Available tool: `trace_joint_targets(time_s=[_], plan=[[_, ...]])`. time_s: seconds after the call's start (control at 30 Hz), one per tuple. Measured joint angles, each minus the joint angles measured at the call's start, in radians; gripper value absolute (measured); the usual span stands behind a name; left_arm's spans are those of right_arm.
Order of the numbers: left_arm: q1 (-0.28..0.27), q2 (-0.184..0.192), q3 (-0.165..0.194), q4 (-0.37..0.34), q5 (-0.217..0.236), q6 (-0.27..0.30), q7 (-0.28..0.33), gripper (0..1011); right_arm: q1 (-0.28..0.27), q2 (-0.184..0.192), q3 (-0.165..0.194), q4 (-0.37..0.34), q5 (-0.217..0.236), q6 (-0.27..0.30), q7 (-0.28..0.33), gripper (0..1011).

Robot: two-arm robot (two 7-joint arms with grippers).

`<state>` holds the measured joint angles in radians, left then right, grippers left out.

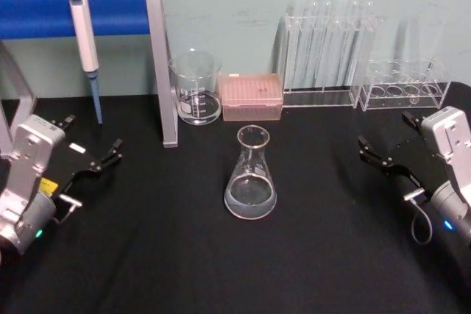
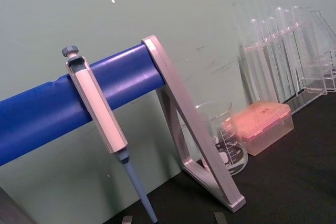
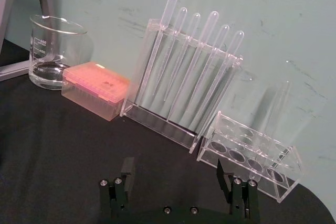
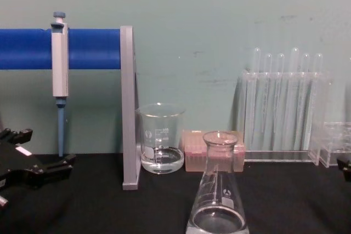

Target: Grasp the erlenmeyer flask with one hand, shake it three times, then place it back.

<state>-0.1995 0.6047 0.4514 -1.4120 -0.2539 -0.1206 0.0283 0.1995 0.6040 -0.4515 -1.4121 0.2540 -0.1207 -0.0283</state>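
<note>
Clear glass conical erlenmeyer flask (image 1: 250,178) upright mid black counter (image 1: 147,255), pale-green wall (image 1: 221,5) behind. L gripper (image 1: 94,173) & R gripper (image 1: 386,172): fingers wide apart, empty.

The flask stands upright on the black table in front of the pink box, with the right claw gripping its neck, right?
No: the head view shows the right claw open, off to one side, not touching the erlenmeyer flask, which does stand upright on the table in front of the pink box.
</note>
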Motion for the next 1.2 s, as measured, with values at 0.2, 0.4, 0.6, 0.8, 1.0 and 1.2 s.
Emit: trace_joint_targets(time_s=[0.2, 0.4, 0.6, 0.8, 1.0, 1.2], plan=[[0.0, 0.0, 0.0, 0.0, 0.0, 0.0, 0.0, 1001, 0.0, 0.0, 0.0, 0.0, 0.0, 0.0, 0.0, 1000], [0.0, 0.0, 0.0, 0.0, 0.0, 0.0, 0.0, 1001, 0.0, 0.001, 0.0, 0.0, 0.0, 0.0, 0.0, 1000], [0.0, 0.0, 0.0, 0.0, 0.0, 0.0, 0.0, 1001, 0.0, 0.001, 0.0, 0.0, 0.0, 0.0, 0.0, 1000], [0.0, 0.0, 0.0, 0.0, 0.0, 0.0, 0.0, 1001, 0.0, 0.001, 0.0, 0.0, 0.0, 0.0, 0.0, 1000], [0.0, 0.0, 0.0, 0.0, 0.0, 0.0, 0.0, 1001, 0.0, 0.001, 0.0, 0.0, 0.0, 0.0, 0.0, 1000], [0.0, 0.0, 0.0, 0.0, 0.0, 0.0, 0.0, 1001, -0.011, -0.001, 0.016, -0.015, 0.026, 0.001, 0.048, 1000]])
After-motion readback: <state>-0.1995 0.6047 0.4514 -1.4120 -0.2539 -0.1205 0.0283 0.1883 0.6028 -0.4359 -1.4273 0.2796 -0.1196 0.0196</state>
